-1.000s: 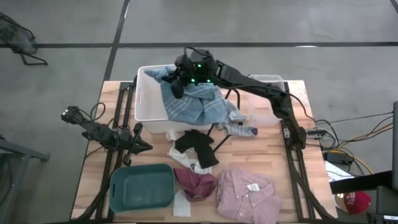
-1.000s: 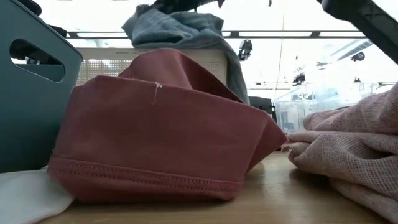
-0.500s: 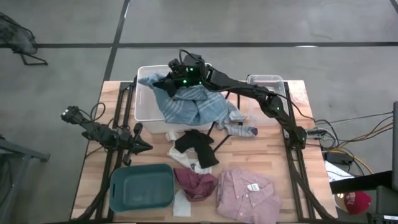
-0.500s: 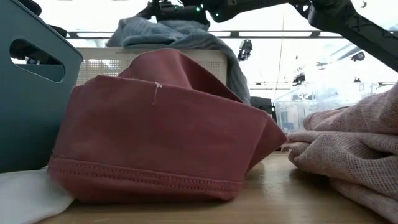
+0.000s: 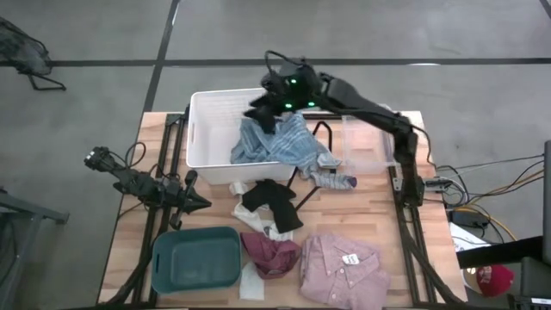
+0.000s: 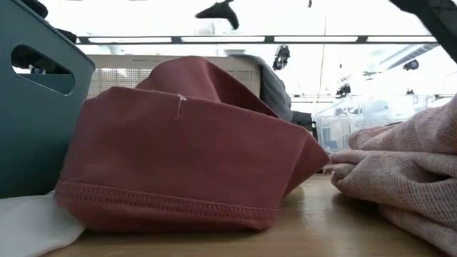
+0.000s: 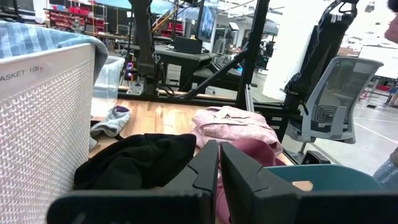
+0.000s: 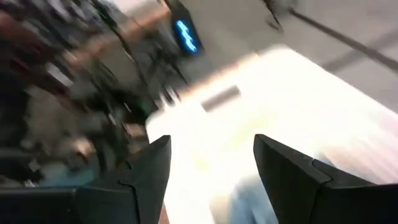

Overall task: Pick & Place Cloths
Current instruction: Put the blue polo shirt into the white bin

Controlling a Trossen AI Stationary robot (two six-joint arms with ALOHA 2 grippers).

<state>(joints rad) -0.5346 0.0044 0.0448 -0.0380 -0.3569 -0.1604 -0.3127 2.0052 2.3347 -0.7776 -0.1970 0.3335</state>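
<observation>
High view: blue-grey shirt (image 5: pixel 277 145) drapes over white bin (image 5: pixel 207 129) (teal bin (image 5: pixel 196 258) empty); right tool (image 5: pixel 261 112) spread, gripping nothing.

The wooden worktop (image 5: pixel 379 211) carries bins and loose garments. At its far side stands a white bin (image 5: pixel 211 133), with a blue-grey collared shirt (image 5: pixel 280 146) draped over its right wall and down onto the wood. A clear bin (image 5: pixel 368 138) stands at the far right. Just right of the shirt lies a small grey piece (image 5: pixel 334 179). Near the middle lies a black piece (image 5: pixel 274 203), with a cream strip (image 5: pixel 256 222) partly under it. At the near edge, from left to right, are a teal bin (image 5: pixel 196 260), a maroon piece (image 5: pixel 270 254) and a pink checked shirt (image 5: pixel 342 268). A white piece (image 5: pixel 250 282) lies beside the teal bin.
</observation>
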